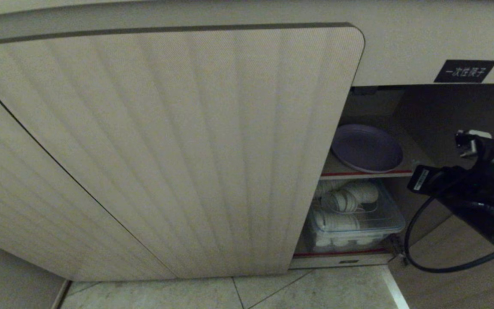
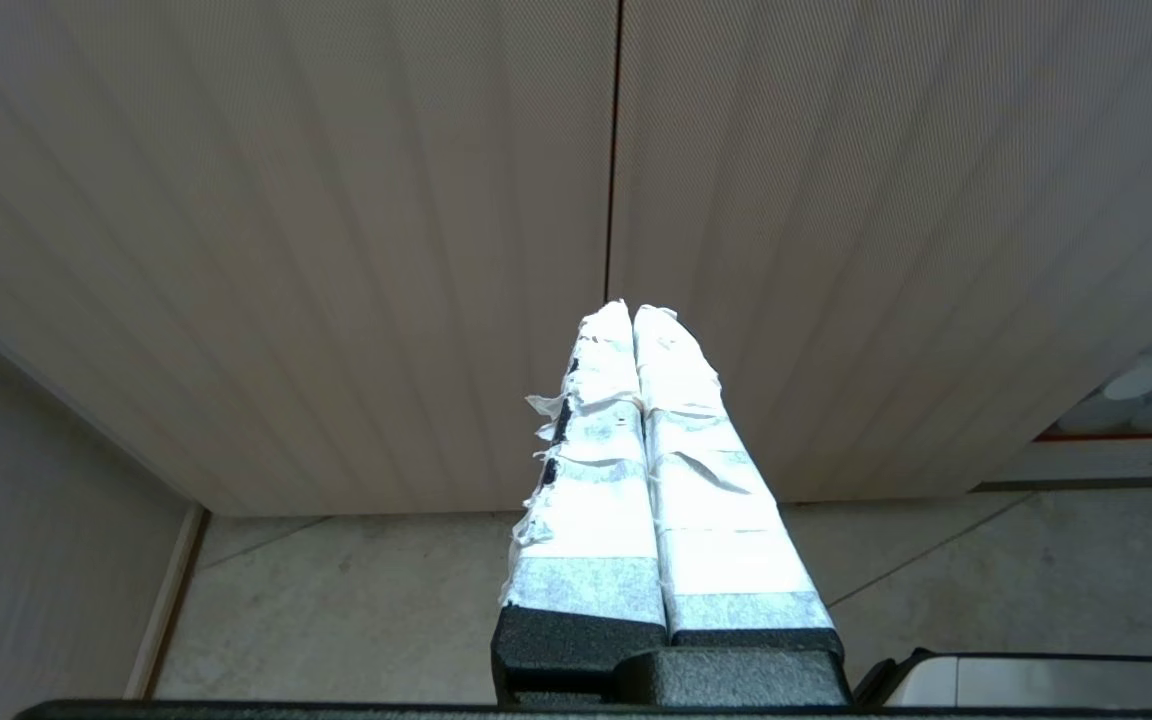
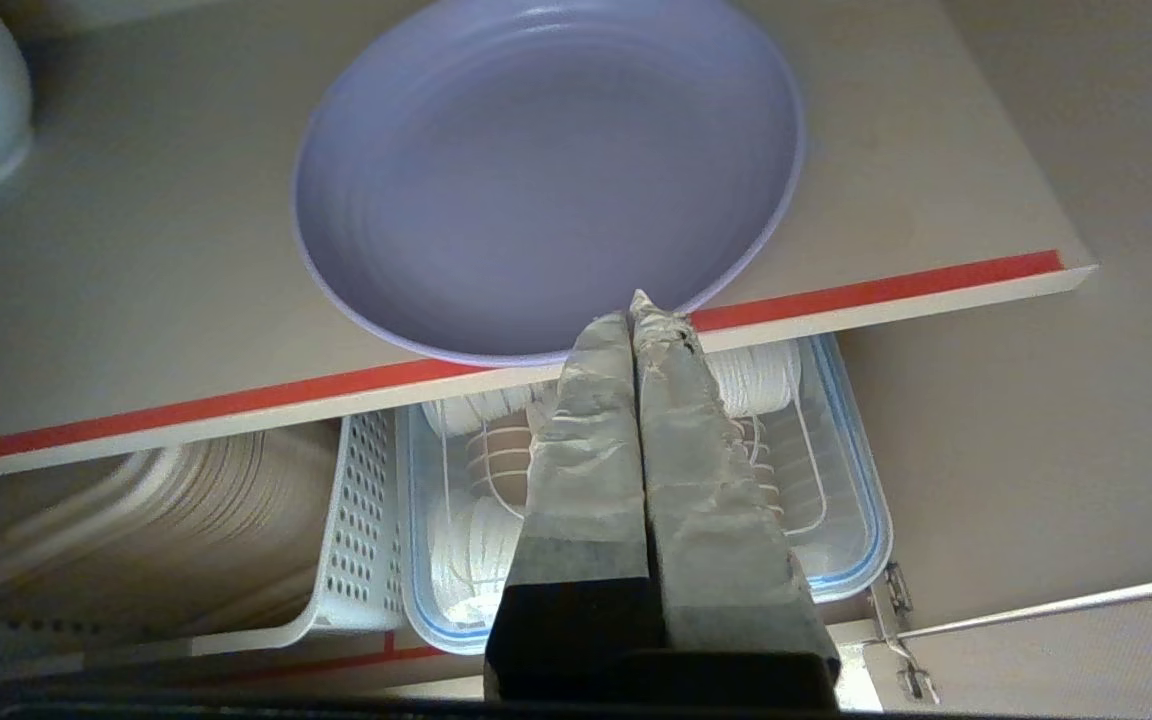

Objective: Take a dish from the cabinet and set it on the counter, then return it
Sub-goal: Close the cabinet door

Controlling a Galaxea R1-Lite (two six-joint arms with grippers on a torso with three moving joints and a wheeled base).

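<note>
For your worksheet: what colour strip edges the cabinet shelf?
Red; the strip shows best in the right wrist view.

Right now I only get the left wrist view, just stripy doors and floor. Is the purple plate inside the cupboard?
Observer: Yes. The dish lies flat on the red-edged shelf in the open side of the cabinet.
Operator: Is the right claw holding it?
Observer: No. The right claw is shut with nothing in it, tips at the dish's near rim. I can't tell whether they touch.
Operator: What's under that shelf?
Observer: A clear box with white crockery in it.
</note>
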